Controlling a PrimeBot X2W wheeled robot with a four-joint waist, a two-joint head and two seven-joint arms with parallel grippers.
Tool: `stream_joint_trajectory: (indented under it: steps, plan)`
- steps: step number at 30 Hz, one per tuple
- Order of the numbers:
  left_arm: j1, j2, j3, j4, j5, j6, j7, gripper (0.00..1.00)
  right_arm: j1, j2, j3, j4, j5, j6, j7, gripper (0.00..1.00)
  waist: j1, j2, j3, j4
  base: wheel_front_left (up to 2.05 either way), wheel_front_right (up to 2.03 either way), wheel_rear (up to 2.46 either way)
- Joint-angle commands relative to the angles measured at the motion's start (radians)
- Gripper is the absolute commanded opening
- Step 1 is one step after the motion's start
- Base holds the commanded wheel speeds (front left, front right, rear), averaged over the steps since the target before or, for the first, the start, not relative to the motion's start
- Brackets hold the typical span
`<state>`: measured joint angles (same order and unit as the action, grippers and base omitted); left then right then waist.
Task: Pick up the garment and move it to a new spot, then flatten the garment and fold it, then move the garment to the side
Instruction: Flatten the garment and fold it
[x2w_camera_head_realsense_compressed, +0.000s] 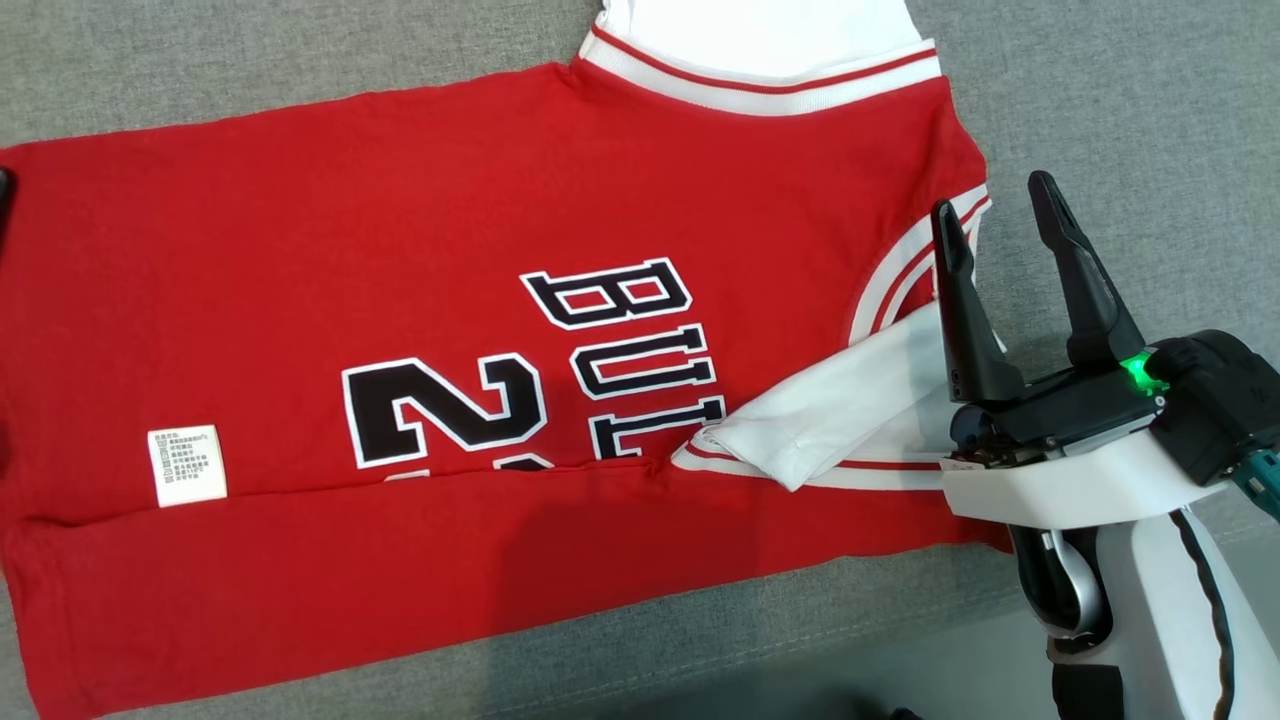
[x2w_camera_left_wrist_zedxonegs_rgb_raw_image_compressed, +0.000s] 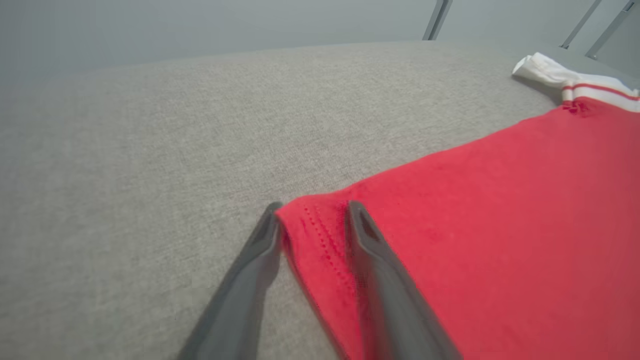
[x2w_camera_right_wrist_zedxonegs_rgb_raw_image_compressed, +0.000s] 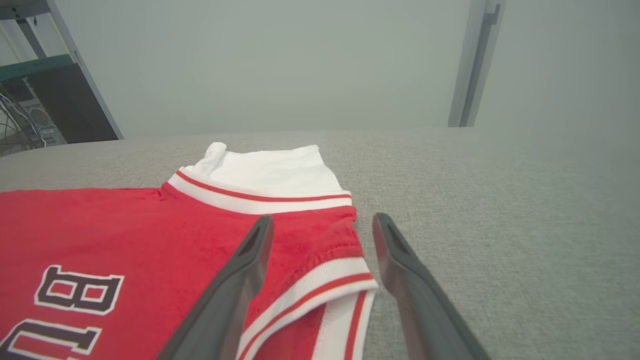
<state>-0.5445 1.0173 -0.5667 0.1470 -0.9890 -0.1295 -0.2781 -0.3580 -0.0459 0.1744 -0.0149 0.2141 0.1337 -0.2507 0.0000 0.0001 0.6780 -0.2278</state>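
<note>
Your jersey (x2w_camera_head_realsense_compressed: 400, 200) lies flat on the counter (x2w_camera_head_realsense_compressed: 1100, 100). Both claws stand apart, left claw (x2w_camera_left_wrist_zedxonegs_rgb_raw_image_compressed: 313, 207) straddling its hem corner, right claw (x2w_camera_head_realsense_compressed: 992, 192) over its armhole. Pinch only 1 layer and the fold probably goes crooked.

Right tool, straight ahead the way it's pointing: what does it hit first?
Probably the jersey's red shoulder corner, lying between the right tool's open fingers; the white sleeve sits further on, leftward. Height above the cloth is unclear, so it might skim over onto the grey surface.
</note>
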Motion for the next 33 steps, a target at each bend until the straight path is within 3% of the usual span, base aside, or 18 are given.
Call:
stream_joint_trajectory:
  steps: [1, 15, 25, 33]
  plan:
    - [0.026, -0.005, -0.045, 0.001, -0.01, -0.001, 0.016, 0.0, 0.027, -0.004, 0.013, -0.02, 0.008, -0.003, -0.011, 1.0, 0.0, -0.0001, -0.009, 0.004, 0.0, 0.0, 0.0]
    - [0.039, -0.093, -0.015, -0.022, 0.04, -0.001, 0.016, 0.0, -0.01, -0.004, -0.017, 0.074, 0.018, -0.003, -0.011, 1.0, 0.0, -0.0001, -0.118, 0.045, 0.0, 0.0, 0.0]
    - [0.079, -0.173, 0.093, -0.03, 0.135, -0.001, 0.016, 0.0, -0.028, -0.004, -0.022, 0.144, 0.029, -0.003, -0.011, 1.0, 0.0, -0.0001, -0.17, 0.062, 0.0, 0.0, 0.0]
    - [0.089, -0.175, 0.138, -0.089, 0.182, -0.001, 0.016, 0.0, -0.052, -0.004, -0.032, 0.176, 0.026, -0.003, -0.011, 1.0, 0.0, -0.0001, -0.169, 0.078, 0.0, 0.0, 0.0]
